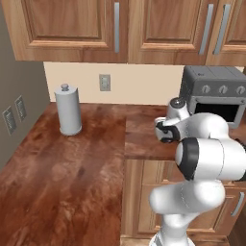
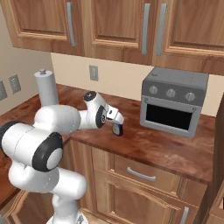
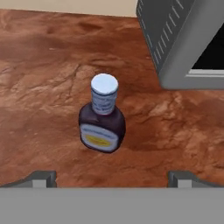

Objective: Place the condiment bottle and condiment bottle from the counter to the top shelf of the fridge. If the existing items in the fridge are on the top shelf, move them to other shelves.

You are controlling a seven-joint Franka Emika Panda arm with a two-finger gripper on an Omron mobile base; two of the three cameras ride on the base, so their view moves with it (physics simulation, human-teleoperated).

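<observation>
One condiment bottle (image 3: 103,124) stands upright on the reddish-brown counter (image 3: 48,87); it is dark purple with a white cap and a yellow label. My gripper (image 3: 111,178) hangs above it and a little to the near side, open wide, with nothing between its fingertips (image 3: 43,177). In the right base view the bottle (image 2: 117,129) peeks out just below my hand, left of the oven. The fridge with its shelves and items is out of view.
A grey toaster oven (image 2: 175,103) stands on the counter close to the right of the bottle, its corner (image 3: 183,43) near the hand. A paper towel roll (image 1: 68,110) stands in the back left corner. Wooden wall cabinets (image 1: 120,29) hang overhead.
</observation>
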